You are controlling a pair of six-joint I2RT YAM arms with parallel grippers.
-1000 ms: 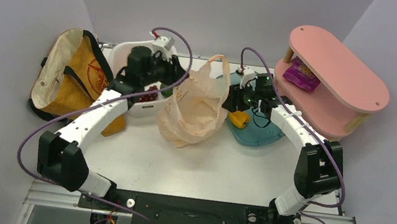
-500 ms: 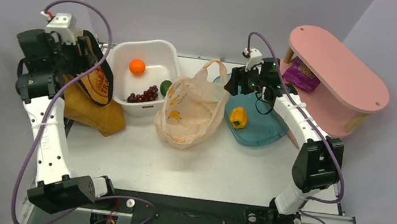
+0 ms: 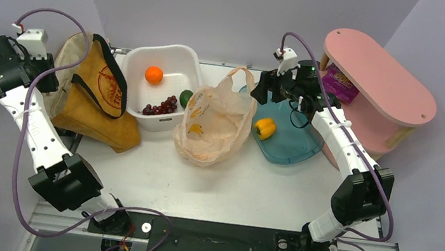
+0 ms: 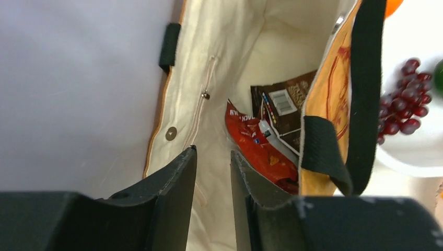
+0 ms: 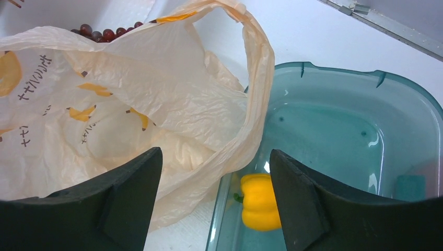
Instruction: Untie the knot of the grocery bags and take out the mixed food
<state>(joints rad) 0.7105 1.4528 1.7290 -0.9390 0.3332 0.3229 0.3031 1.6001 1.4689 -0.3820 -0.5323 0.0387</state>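
The mustard-brown tote stands open at the left. My left gripper hovers over its mouth, jaws a narrow gap apart and empty. Inside lie a red Doritos bag and a dark brown snack bag. The peach plastic bag sits in the middle, untied. The orange, green fruit and grapes lie in the white tub. The yellow pepper lies in the teal tub. My right gripper is wide open and empty above the bag handle and the pepper.
A pink two-level shelf stands at the back right with a purple snack packet on its lower level. Grey walls close in on the left, the back and the right. The white tub and the teal tub flank the peach bag.
My left arm swung from over the white tub out to the left, above the tote's mouth. My right gripper drew back and up from the pepper, which stays in the teal tub.
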